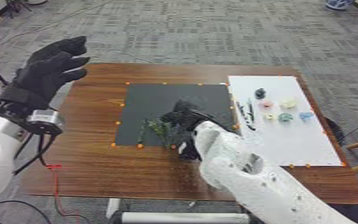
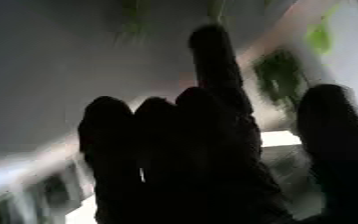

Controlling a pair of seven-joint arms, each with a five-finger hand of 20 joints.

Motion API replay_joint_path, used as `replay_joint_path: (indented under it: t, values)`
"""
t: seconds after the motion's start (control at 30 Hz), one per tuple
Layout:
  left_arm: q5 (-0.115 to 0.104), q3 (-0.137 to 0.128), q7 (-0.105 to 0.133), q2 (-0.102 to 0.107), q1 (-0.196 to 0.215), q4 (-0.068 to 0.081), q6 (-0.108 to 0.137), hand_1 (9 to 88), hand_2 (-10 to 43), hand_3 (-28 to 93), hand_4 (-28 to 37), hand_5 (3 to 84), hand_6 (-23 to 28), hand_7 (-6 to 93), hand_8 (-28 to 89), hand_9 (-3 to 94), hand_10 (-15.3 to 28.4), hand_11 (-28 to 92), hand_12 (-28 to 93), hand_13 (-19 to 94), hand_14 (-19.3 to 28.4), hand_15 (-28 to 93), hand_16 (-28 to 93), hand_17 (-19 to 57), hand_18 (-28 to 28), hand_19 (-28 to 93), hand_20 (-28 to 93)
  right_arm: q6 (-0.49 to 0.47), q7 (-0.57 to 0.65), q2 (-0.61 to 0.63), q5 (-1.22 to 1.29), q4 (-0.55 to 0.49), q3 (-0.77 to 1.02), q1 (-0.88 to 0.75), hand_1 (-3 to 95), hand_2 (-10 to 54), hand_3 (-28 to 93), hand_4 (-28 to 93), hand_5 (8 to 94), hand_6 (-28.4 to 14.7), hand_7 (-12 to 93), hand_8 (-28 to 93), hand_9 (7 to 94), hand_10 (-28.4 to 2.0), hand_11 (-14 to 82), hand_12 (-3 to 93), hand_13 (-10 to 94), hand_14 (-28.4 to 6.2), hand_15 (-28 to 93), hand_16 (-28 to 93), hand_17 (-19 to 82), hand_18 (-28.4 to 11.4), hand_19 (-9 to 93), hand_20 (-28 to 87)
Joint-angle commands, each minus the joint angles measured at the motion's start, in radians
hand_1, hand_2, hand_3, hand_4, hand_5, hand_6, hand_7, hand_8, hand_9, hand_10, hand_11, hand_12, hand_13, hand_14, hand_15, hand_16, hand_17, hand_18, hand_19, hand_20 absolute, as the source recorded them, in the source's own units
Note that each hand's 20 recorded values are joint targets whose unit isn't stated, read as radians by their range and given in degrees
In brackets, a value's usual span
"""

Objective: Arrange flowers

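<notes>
Over the middle of the black mat (image 1: 149,102), my right hand (image 1: 186,116) is beside green leafy stems (image 1: 160,131) lying near the mat's front edge. In the right wrist view, my right hand (image 2: 206,125) has its index finger extended, the others curled and the thumb apart, with nothing held; a blurred dark green sprig (image 2: 280,75) shows between finger and thumb. On the white sheet (image 1: 295,142) lie a pink flower (image 1: 266,104), a cream one (image 1: 288,104), a green one (image 1: 285,117) and a blue one (image 1: 306,115). My left hand (image 1: 49,70) stands open beyond the table's left side.
Thin dark pieces (image 1: 249,114) lie along the white sheet's left part, and a small black object (image 1: 260,93) sits near the flowers. Small orange markers edge both mats. A red cable (image 1: 55,175) hangs over the brown table (image 1: 140,172) at front left.
</notes>
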Motion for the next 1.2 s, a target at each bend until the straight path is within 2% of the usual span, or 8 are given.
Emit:
replay_joint_path:
  t: [0.03, 0.1, 0.17, 0.23, 0.3, 0.5, 0.77, 1.2]
  values:
    - [-0.005, -0.008, 0.001, -0.015, 0.01, -0.003, 0.002, 26.8, -3.8, 66, -24.7, 22.6, 2.1, 19.3, -9, 16.1, 9.7, 22, 20, 7, 12.9, 44, -4, -10.9, 19.8, 40, 12, -0.343, -0.603, 0.007, 0.282, 0.001, 0.387, -0.179, 27.6, 14.4, 93, -12, 52.9, 0.5, 18, -9, 70.5, -12.1, 57.1, 65.5, 65, -14.1, 83, 45, 39, -22.2, 93, 57]
    - [-0.007, -0.002, 0.002, -0.015, 0.005, -0.001, 0.0, 26.7, -3.8, 66, -25.0, 22.7, 2.0, 19.4, -9, 16.1, 9.6, 22, 20, 7, 12.8, 44, -4, -10.9, 19.8, 40, 11, -0.365, -0.621, 0.018, 0.257, 0.014, 0.343, -0.157, 24.6, 23.5, 92, -13, 47.2, 1.4, 12, -9, 71.4, -13.0, 58.9, 58.3, 67, -14.0, 82, 43, 40, -22.4, 93, 56]
    - [-0.006, 0.01, 0.003, -0.013, -0.007, 0.002, -0.001, 26.7, -3.9, 66, -25.2, 22.6, 2.0, 19.5, -9, 16.0, 9.6, 22, 20, 7, 12.7, 44, -4, -10.9, 19.8, 40, 11, -0.422, -0.609, 0.029, 0.137, 0.009, 0.294, -0.13, 22.6, 28.4, 91, -12, 44.5, 1.8, 10, -9, 72.7, -13.5, 60.3, 52.0, 69, -14.0, 81, 42, 42, -22.9, 93, 57]
    - [-0.004, 0.016, 0.003, -0.012, -0.016, 0.004, -0.004, 26.6, -3.9, 66, -25.1, 22.6, 2.0, 19.5, -9, 15.8, 9.5, 22, 20, 7, 12.6, 43, -4, -10.9, 19.8, 40, 11, -0.456, -0.613, 0.026, 0.125, 0.023, 0.267, -0.112, 21.3, 31.6, 91, -11, 41.8, 2.1, 10, -10, 74.9, -13.6, 62.6, 43.6, 71, -13.6, 81, 41, 44, -23.1, 93, 58]
    - [-0.006, 0.02, 0.001, -0.008, -0.024, 0.007, -0.006, 26.5, -3.8, 66, -25.0, 22.3, 1.9, 19.4, -9, 15.6, 9.4, 21, 20, 7, 12.5, 43, -4, -10.9, 19.7, 40, 11, -0.502, -0.589, 0.013, 0.137, 0.03, 0.268, -0.106, 21.0, 32.0, 91, -10, 41.2, 2.0, 10, -10, 77.0, -13.0, 63.3, 41.5, 73, -13.0, 81, 41, 46, -23.2, 93, 60]
    - [-0.006, 0.02, 0.001, 0.002, -0.037, 0.009, -0.01, 26.3, -3.9, 67, -24.7, 22.3, 1.7, 19.4, -9, 15.5, 9.3, 21, 20, 7, 12.4, 43, -4, -10.8, 19.4, 40, 11, -0.529, -0.619, 0.03, 0.095, 0.033, 0.236, -0.076, 19.7, 33.0, 91, -9, 41.4, 2.1, 11, -11, 81.7, -11.6, 65.1, 39.5, 78, -11.7, 83, 40, 51, -23.6, 93, 67]
    - [-0.008, 0.022, 0.005, -0.001, -0.036, 0.009, -0.007, 26.2, -4.0, 67, -24.7, 22.3, 1.6, 19.4, -9, 15.5, 9.1, 21, 20, 7, 12.2, 42, -4, -10.9, 19.4, 39, 11, -0.555, -0.623, 0.032, 0.044, 0.047, 0.181, -0.029, 17.8, 34.8, 93, -9, 42.4, 2.4, 12, -11, 84.1, -10.6, 64.3, 38.0, 80, -11.0, 82, 39, 54, -23.6, 93, 68]
    - [-0.007, 0.02, 0.012, -0.001, -0.03, 0.005, -0.009, 26.0, -4.5, 68, -26.0, 22.7, 1.3, 20.3, -10, 16.0, 9.1, 22, 20, 7, 12.3, 43, -4, -10.7, 19.2, 39, 12, -0.5, -0.556, 0.035, -0.061, 0.101, 0.051, 0.071, 15.5, 35.3, 93, -9, 43.0, 1.8, 13, -12, 86.5, -9.5, 64.4, 38.1, 83, -9.8, 83, 39, 57, -23.6, 93, 70]
